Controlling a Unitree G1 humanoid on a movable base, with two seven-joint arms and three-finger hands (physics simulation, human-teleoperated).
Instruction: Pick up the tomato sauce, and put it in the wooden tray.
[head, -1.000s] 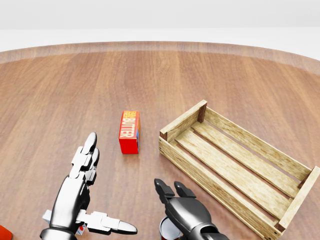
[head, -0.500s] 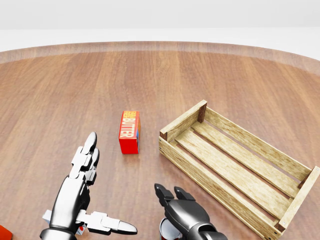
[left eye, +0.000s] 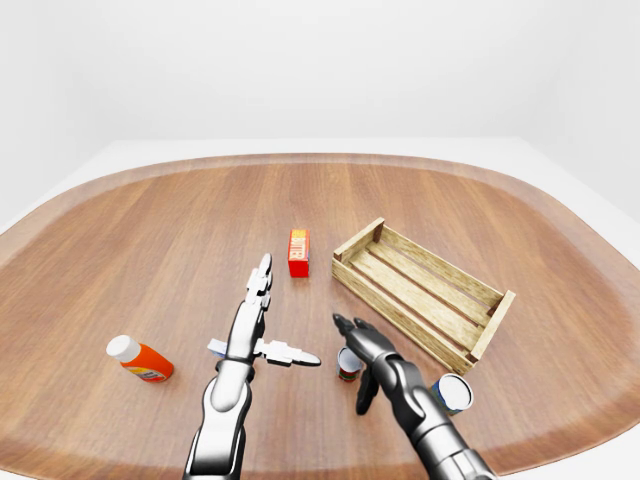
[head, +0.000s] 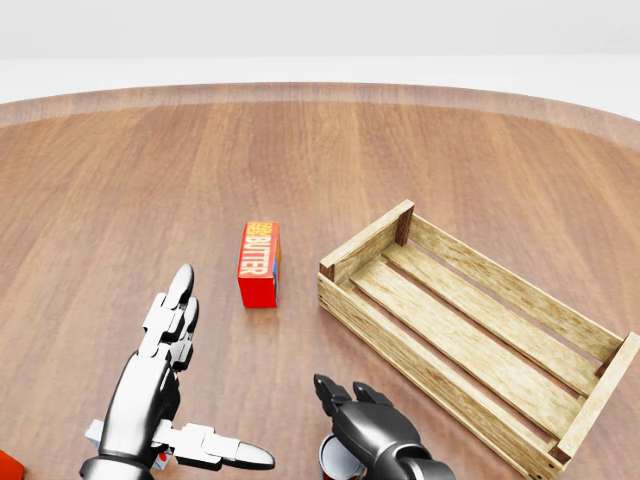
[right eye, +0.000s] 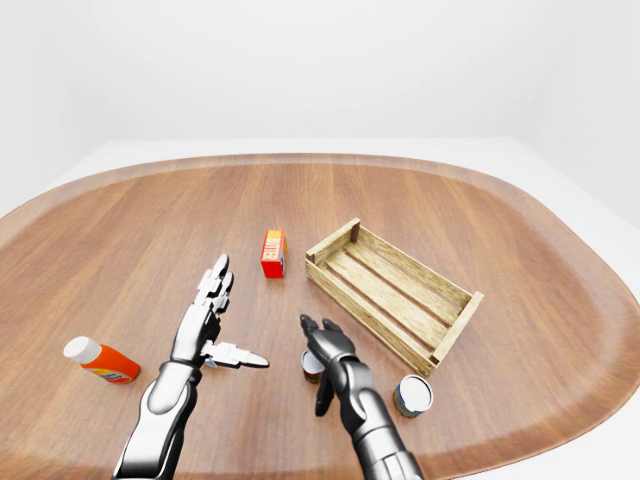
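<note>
The tomato sauce (left eye: 348, 364) is a small can with a red label, standing on the wooden table near the bottom middle of the left-eye view. My right hand (left eye: 357, 352) hovers right over it with fingers spread and open, not closed round it, and hides part of it in the head view (head: 334, 461). The wooden tray (left eye: 401, 323), a slatted crate with nothing in it, lies to the can's upper right. My left hand (left eye: 277, 320) is open to the left of the can, fingers pointing up the view and thumb stretched toward the can.
A red butter box (left eye: 298, 252) stands left of the tray's far corner. An orange bottle with a white cap (left eye: 140, 360) lies at the left. A second can (left eye: 452, 392) lies by the tray's near corner. A small white box (left eye: 217, 347) sits under my left hand.
My right hand has slid a little toward the bottom of the head view and sunk closer over the can. The left hand and all objects are still.
</note>
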